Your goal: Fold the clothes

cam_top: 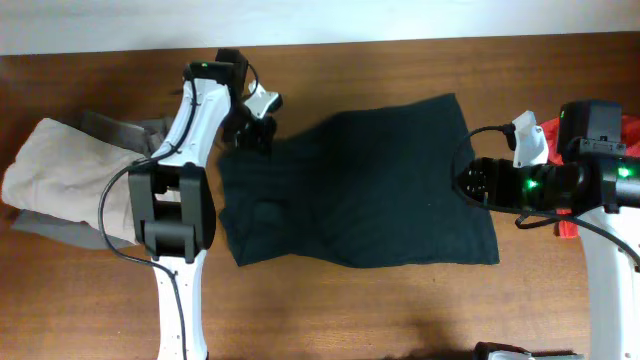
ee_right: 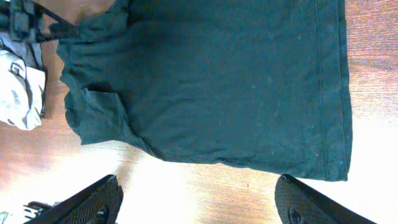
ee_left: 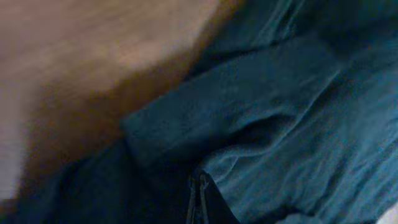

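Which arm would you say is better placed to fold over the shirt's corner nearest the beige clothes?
Left. The left gripper sits at that corner of the dark green shirt, apparently pinching it, while the right gripper hangs open beside the opposite hem.

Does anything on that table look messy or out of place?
Yes. The shirt lies crooked, and its left side is rumpled, with a sleeve folded over onto itself. To the left of it, beige clothes sit in a loose heap at the table edge.
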`<control>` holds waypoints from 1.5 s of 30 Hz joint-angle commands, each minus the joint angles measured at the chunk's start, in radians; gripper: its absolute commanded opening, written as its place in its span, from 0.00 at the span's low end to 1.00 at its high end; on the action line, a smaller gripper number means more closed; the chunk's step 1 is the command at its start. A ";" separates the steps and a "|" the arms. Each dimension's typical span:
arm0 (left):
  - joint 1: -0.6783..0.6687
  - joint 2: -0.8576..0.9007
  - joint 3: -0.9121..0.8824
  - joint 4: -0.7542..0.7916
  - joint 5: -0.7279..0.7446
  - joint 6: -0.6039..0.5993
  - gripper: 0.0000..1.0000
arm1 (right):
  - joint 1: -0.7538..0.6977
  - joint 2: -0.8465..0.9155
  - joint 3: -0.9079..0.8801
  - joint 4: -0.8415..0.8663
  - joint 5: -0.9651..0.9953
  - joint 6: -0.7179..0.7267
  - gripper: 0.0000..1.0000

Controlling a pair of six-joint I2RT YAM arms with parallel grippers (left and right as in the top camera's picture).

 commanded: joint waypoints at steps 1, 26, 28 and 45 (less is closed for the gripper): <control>0.003 -0.001 0.034 -0.001 -0.010 -0.006 0.05 | 0.006 -0.002 -0.004 0.000 -0.013 -0.014 0.84; -0.027 0.014 0.035 0.121 -0.085 -0.006 0.42 | 0.006 -0.002 -0.004 0.011 -0.012 -0.014 0.84; -0.041 0.031 0.035 0.125 -0.089 -0.006 0.43 | 0.006 -0.002 -0.004 0.011 -0.013 -0.014 0.84; -0.057 0.089 0.035 0.161 -0.239 -0.007 0.01 | 0.006 -0.002 -0.004 0.006 -0.013 -0.014 0.84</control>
